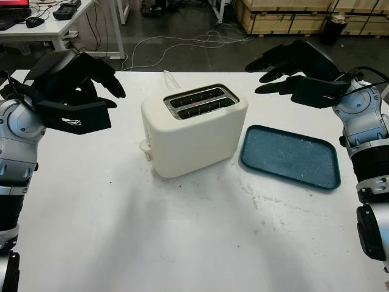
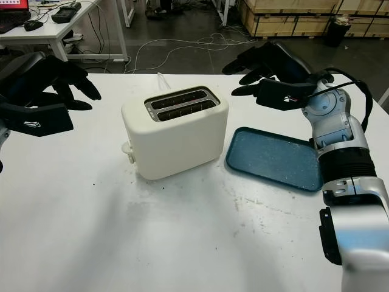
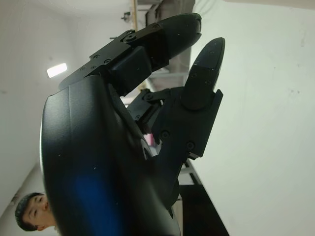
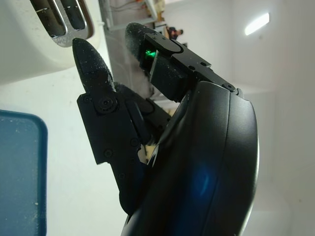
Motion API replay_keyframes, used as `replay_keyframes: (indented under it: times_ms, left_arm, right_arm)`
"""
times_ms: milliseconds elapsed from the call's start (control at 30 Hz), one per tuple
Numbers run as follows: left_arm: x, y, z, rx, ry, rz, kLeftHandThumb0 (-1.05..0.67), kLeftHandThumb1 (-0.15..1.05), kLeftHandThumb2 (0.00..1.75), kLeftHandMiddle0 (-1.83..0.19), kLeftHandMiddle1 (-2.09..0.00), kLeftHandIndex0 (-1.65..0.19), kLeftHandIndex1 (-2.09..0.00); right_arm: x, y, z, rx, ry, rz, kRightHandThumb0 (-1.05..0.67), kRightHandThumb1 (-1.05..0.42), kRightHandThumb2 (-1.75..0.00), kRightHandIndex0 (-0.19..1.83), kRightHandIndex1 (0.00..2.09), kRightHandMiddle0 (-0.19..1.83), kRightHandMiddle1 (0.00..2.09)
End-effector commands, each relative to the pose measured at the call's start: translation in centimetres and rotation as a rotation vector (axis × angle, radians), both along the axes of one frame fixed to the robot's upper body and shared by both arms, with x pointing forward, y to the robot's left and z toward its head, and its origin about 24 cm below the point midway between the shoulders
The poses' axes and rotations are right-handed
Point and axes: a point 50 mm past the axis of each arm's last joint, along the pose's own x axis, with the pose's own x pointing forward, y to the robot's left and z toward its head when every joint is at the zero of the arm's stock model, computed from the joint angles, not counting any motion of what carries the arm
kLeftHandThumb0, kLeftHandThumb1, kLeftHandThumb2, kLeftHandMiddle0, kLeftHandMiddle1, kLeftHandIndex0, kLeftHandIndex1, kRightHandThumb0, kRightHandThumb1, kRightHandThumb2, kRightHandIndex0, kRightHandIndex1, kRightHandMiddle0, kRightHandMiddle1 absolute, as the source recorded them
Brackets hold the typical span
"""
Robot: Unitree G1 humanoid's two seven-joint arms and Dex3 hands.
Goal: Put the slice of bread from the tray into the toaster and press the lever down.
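Note:
A cream two-slot toaster (image 1: 194,131) stands mid-table, its slots (image 1: 200,101) dark with a faint red glow inside, and its lever (image 1: 145,146) low on the left end. To its right lies a blue tray (image 1: 290,156) with only crumbs on it. No bread slice is visible on the tray. My left hand (image 1: 79,79) hovers open above the table, left of the toaster. My right hand (image 1: 292,70) hovers open above the tray's far edge, right of the toaster; the right wrist view shows the toaster slots (image 4: 64,19) and the tray's corner (image 4: 19,167).
The white table (image 1: 182,243) has crumbs scattered near the tray. A white cord (image 1: 168,78) runs off behind the toaster. Beyond the far edge are floor cables, a desk (image 1: 48,24) and wooden pallets. A person's head (image 3: 32,219) appears in the left wrist view.

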Motion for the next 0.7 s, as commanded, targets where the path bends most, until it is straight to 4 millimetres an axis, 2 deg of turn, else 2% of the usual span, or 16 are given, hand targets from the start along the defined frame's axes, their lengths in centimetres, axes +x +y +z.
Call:
replay_keyframes:
  times_ms: [0,567,667]
  left_arm:
    - [-0.02,-0.11,0.36,0.002,-0.014,-0.009,-0.35,0.78,0.0,-0.93,-1.06,-1.02,-0.52]
    - [0.01,-0.06,0.26,-0.001,-0.018,-0.012,-0.33,0.78,0.0,-0.92,-1.07,-1.01,-0.55]
    - [0.0,-0.02,0.24,-0.002,-0.011,-0.007,-0.34,0.78,0.0,-0.91,-1.08,-1.0,-0.56]
  right_arm:
    - [0.11,0.07,1.0,0.0,-0.023,-0.006,-0.45,-0.74,0.0,1.1,0.12,1.01,0.01]
    - [0.07,0.13,0.95,-0.009,-0.037,0.005,-0.48,-0.73,0.0,1.07,0.22,1.03,0.01]
    - [0.08,0.19,0.97,-0.008,-0.033,0.006,-0.46,-0.73,0.0,1.02,0.31,1.03,0.01]
